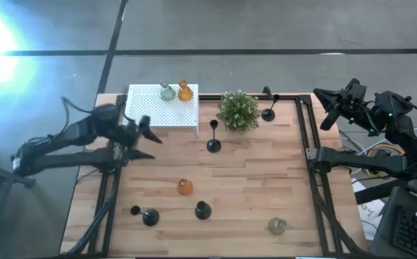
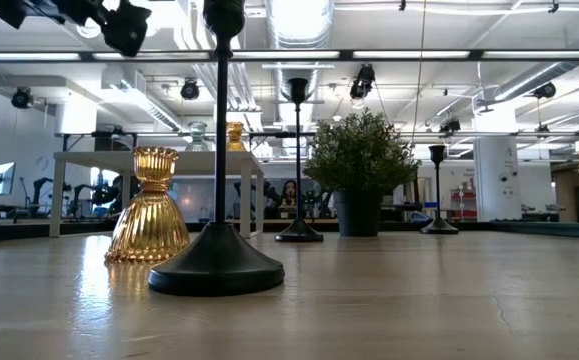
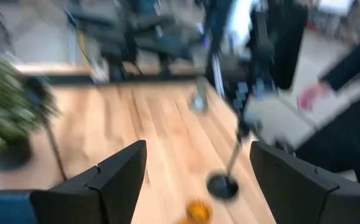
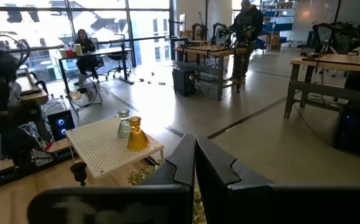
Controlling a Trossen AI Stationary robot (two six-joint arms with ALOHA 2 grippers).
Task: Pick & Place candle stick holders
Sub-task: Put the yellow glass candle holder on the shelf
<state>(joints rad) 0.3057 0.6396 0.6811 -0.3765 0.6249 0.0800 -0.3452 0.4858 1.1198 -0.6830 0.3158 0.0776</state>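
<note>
Right now the left gripper (image 1: 149, 138) hangs over the left side of the worktop (image 1: 251, 180), just beside the white box (image 1: 150, 115), and its fingers are wide apart with nothing between them. The right gripper (image 1: 326, 106) waits off the right edge of the worktop with its fingers pressed together, holding nothing.

Two candle holders stand on top of the white box: a clear glass one (image 1: 167, 91) and an amber one (image 1: 185, 91), side by side. A black holder (image 1: 214, 142) stands near the middle, just by the green plant (image 1: 238, 111). Another black holder (image 1: 268, 113) stands on the other side of the plant.

Nearer the front, an amber holder (image 1: 185, 187) sits alone. A black holder (image 1: 203, 210) stands close to it. A further black holder (image 1: 149, 216) is off to the left, and a clear glass one (image 1: 277, 226) is off to the right. All of them are upright.
</note>
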